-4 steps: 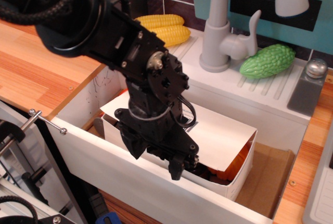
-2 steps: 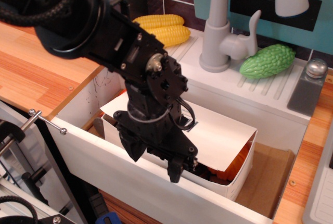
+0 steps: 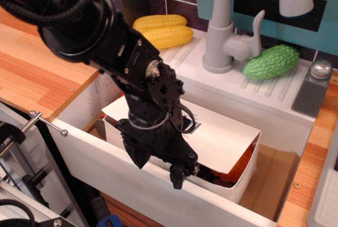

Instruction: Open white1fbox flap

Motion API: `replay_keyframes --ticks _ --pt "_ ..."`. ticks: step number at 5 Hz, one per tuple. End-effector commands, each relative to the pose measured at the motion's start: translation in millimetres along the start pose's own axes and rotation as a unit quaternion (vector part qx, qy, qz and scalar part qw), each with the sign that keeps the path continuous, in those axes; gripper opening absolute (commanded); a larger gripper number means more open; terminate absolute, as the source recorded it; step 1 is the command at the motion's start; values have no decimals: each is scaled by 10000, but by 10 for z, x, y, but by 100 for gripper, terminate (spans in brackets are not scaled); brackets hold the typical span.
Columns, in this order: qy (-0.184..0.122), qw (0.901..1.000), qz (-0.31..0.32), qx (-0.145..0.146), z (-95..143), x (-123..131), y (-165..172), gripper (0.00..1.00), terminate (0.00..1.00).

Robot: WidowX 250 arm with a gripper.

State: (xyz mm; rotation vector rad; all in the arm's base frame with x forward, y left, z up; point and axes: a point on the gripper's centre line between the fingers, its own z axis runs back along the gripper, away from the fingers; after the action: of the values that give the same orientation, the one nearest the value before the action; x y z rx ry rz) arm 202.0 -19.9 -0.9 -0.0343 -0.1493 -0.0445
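Note:
The white1fbox [image 3: 240, 177] sits inside the white sink basin [image 3: 111, 179]. Its broad white flap [image 3: 222, 137] lies nearly flat over the top, with the near right part of the box open and something orange [image 3: 240, 166] showing inside. My black gripper [image 3: 158, 166] hangs over the box's near long edge at the left, fingers pointing down. One fingertip [image 3: 177, 177] is at the open edge and the other fingertip [image 3: 138, 159] is further left. The fingers stand apart and nothing shows between them. The box's left part is hidden behind my arm.
Two yellow corn cobs [image 3: 161, 29] lie on the drainboard behind the basin. A grey faucet [image 3: 222, 26] stands at the back, a green bitter gourd [image 3: 272, 60] to its right, and a grey dispenser [image 3: 312, 90] at the far right. Wooden counter [image 3: 31, 74] borders the basin on the left.
My gripper and arm have shifted slightly left and a little down toward the box's near edge. The flap and box have not visibly moved.

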Motion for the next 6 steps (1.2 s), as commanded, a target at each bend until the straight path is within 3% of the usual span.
replay_keyframes --ticks 1,5,6 --pt "-161 9997 -146 -116 -9 154 37 100 0" --pt "45 9983 -552 -166 196 518 42 100 0" --pt "10 9978 -661 18 355 612 13 100 0"
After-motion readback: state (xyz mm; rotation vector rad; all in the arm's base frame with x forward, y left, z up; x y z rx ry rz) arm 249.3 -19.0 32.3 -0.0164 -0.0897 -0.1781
